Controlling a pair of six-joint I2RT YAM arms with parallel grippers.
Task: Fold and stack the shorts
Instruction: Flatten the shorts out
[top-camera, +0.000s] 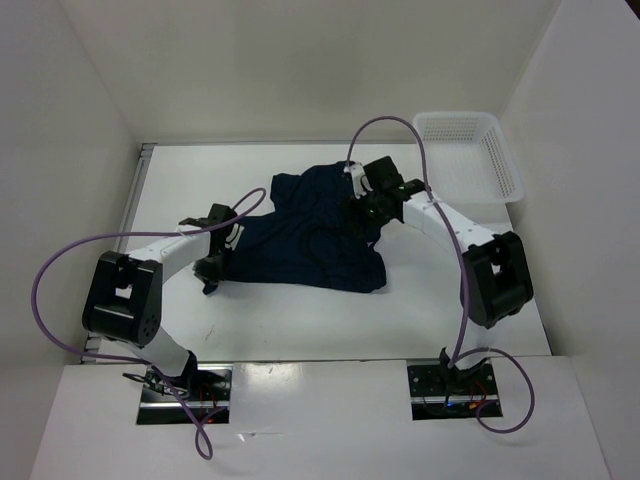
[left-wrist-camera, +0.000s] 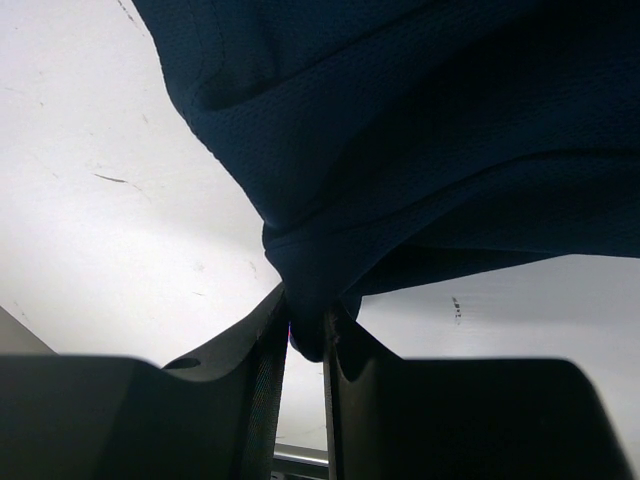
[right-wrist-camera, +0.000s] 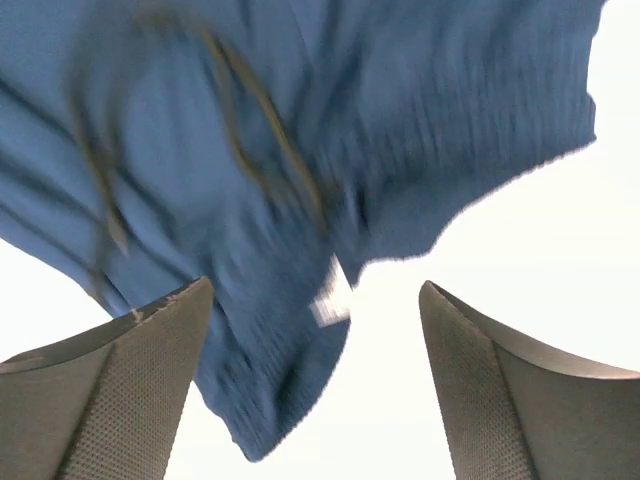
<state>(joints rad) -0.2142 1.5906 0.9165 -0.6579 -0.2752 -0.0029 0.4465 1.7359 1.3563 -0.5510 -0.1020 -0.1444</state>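
A flat, matte white table (top-camera: 300, 330) fills the floor of a box of plain white walls (top-camera: 80, 90). The left wrist view shows faint scuffs and dark specks on the tabletop.

The dark navy-blue soft fabric shorts (top-camera: 310, 240) lie crumpled at the middle of the table, between the two arms. They are bunched into an uneven heap, with a rumpled lobe toward the far side and a broader, smoother spread toward the near side. Close up, the cloth is a fine, slightly ribbed knit that hangs in soft folds (left-wrist-camera: 420, 130).

A white mesh plastic basket (top-camera: 470, 155), rectangular with sloping lattice walls, sits at the far right corner, apart from the shorts.

Thin purple cables (top-camera: 60, 270) loop from each black-jointed white arm.

The left gripper (left-wrist-camera: 305, 320) is clamped on a gathered fold at the left edge of the shorts, and the cloth is pinched between its dark fingers (left-wrist-camera: 262, 380).

The right gripper (right-wrist-camera: 315, 295) is spread wide, its textured grey fingers (right-wrist-camera: 140, 380) well apart. It is above the far right part of the shorts (right-wrist-camera: 300, 120) and grips nothing.

A pale cord (right-wrist-camera: 250, 130) loops across the fabric, though it is blurred. A small white tag (right-wrist-camera: 330, 298) shows at the cloth's edge.
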